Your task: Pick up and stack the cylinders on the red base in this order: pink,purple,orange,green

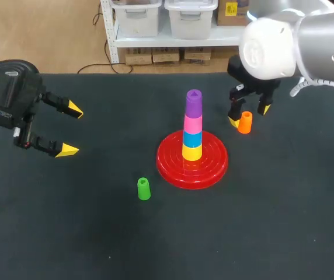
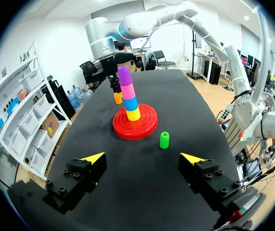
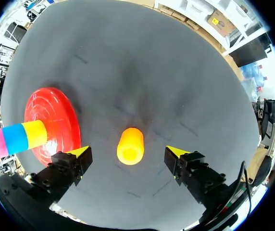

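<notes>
The purple cylinder [image 1: 194, 102] is on, so orange is next. My right gripper [image 3: 128, 150], fingers spread, straddles the orange cylinder [image 3: 130, 146] toward the table [image 1: 68, 233]'s far edge. I must lower and pinch.

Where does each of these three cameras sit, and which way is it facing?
Head view: above and behind the robot, looking down on the table; left gripper and right gripper both show.
Left wrist view: on the left wrist, looking across the table at the red base; the left gripper shows, open.
Right wrist view: on the right wrist, looking down at the orange cylinder; the right gripper shows, open either side of it.
All three share the red base and orange cylinder.
</notes>
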Action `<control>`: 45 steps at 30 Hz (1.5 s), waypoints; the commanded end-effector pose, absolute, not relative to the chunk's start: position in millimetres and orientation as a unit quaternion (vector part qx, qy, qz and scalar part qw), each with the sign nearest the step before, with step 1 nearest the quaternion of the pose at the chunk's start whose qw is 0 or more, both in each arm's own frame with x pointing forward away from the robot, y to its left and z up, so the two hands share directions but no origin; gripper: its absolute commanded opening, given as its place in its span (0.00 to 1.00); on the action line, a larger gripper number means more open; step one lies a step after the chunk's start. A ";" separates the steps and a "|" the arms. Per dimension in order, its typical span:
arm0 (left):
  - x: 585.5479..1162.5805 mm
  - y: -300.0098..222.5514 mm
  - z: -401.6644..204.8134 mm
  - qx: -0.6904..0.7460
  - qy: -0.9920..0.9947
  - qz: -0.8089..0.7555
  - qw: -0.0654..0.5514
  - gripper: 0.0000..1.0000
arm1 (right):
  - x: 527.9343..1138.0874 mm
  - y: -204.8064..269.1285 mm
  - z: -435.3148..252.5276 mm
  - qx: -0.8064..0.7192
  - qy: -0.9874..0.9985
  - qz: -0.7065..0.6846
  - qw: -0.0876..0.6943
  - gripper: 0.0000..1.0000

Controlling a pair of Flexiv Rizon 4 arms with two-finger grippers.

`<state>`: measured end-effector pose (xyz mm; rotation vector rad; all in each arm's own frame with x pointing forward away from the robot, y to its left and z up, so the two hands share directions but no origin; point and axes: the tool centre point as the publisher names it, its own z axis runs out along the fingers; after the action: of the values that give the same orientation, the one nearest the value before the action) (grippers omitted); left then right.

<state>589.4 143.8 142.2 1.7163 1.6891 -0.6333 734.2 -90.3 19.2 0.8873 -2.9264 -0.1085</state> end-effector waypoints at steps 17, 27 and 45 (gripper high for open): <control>590.6 144.1 140.9 0.653 0.642 -0.241 0.321 1.00 | 736.4 -91.4 6.0 0.277 -0.960 -0.026 0.044 1.00; 590.6 144.1 140.9 0.653 0.642 -0.241 0.321 1.00 | 736.7 -92.8 3.1 0.272 -0.961 -0.027 0.043 1.00; 590.6 144.1 140.9 0.653 0.642 -0.241 0.321 1.00 | 736.7 -90.5 -0.5 0.271 -0.961 -0.029 0.048 0.00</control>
<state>589.4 143.8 142.2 1.7163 1.6891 -0.6333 736.8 -90.5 -0.4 0.8293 -2.9294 -0.0879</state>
